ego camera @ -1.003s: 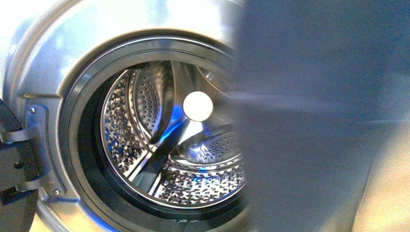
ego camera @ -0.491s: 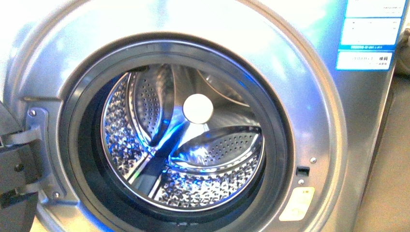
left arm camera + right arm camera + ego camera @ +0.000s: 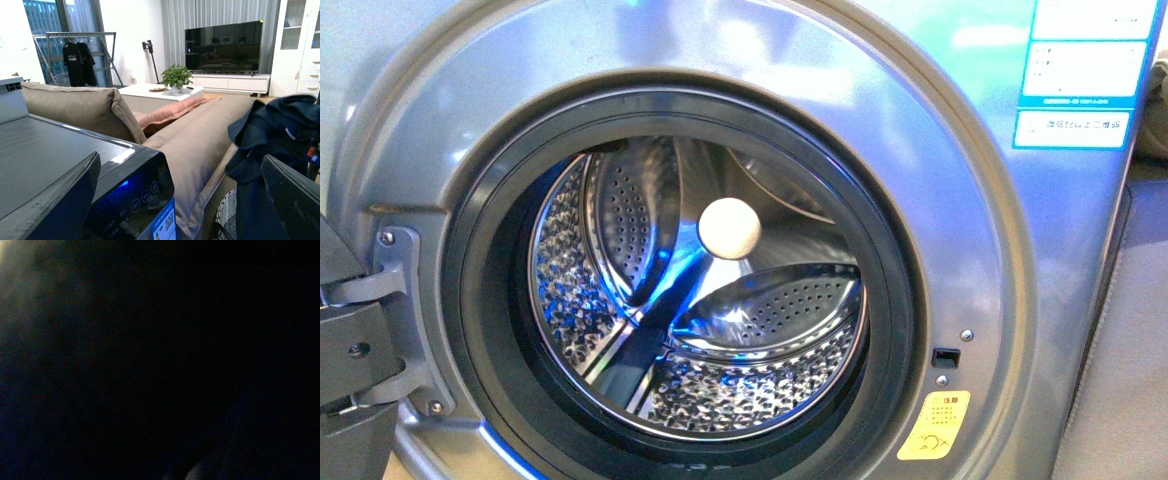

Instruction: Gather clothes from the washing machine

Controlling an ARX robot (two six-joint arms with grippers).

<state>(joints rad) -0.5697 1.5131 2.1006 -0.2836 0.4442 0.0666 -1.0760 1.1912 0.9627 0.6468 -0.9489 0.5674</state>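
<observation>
You are looking straight into the washing machine point(image 3: 970, 250). Its door is standing open, and the steel drum point(image 3: 620, 220) is showing only bare, shiny metal. Your left gripper point(image 3: 181, 165) is hovering over the machine's dark top with its jaws spread wide and empty. The dark navy clothes point(image 3: 270, 145) are hanging bunched outside the machine, near the beige sofa point(image 3: 195, 145) and just beside a woven basket point(image 3: 226, 220). The right wrist picture is dark, so you cannot tell whether your right gripper is gripping anything.
</observation>
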